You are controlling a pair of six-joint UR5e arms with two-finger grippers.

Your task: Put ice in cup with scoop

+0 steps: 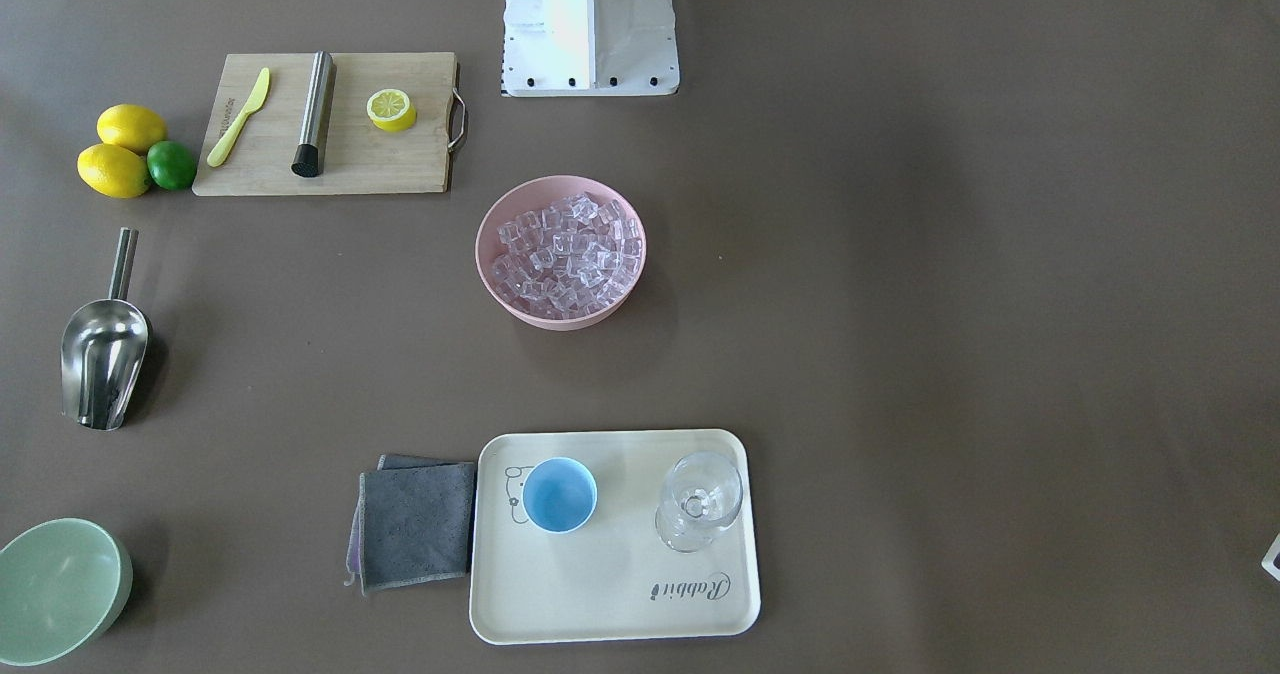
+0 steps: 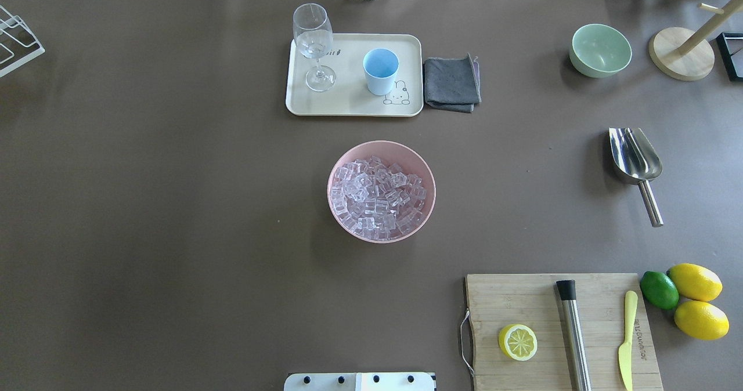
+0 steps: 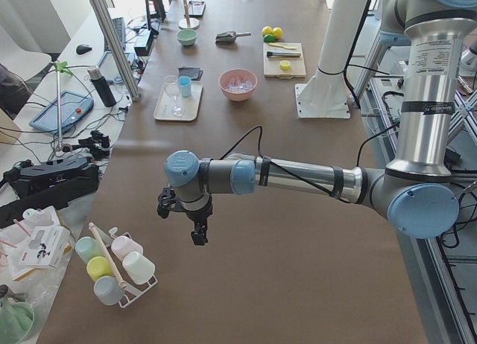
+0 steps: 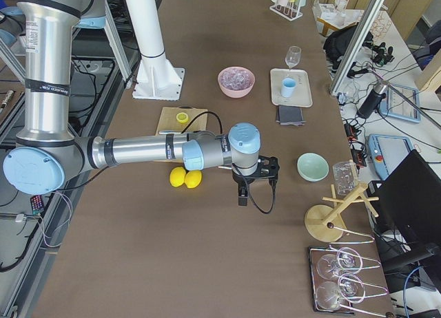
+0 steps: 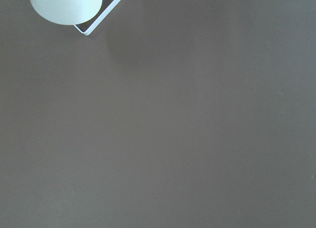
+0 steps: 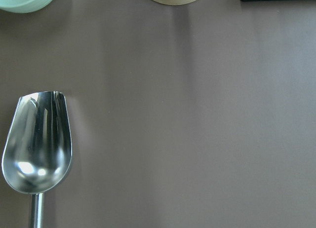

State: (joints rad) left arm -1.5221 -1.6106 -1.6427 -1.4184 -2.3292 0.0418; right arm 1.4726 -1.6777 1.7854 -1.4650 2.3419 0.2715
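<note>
The ice (image 2: 377,194) is a heap of clear cubes in the pink bowl (image 2: 338,167) at the table's middle. The light-blue cup (image 2: 381,71) stands upright and empty on the cream tray (image 2: 348,104), next to a clear stemmed glass (image 2: 314,43). The steel scoop (image 2: 634,156) lies on the table on my right side, trough away from me; it also shows in the right wrist view (image 6: 38,149). My left gripper (image 3: 182,223) hovers over bare table far to my left. My right gripper (image 4: 256,191) hovers above the table beside the scoop. I cannot tell whether either is open or shut.
A cutting board (image 2: 522,298) holds a lemon half (image 2: 517,341), a steel cylinder (image 2: 573,333) and a yellow knife (image 2: 626,339). Lemons and a lime (image 2: 659,289) lie beside it. A green bowl (image 2: 600,50), a grey cloth (image 2: 451,83) and a wooden stand (image 2: 681,54) sit at the far side.
</note>
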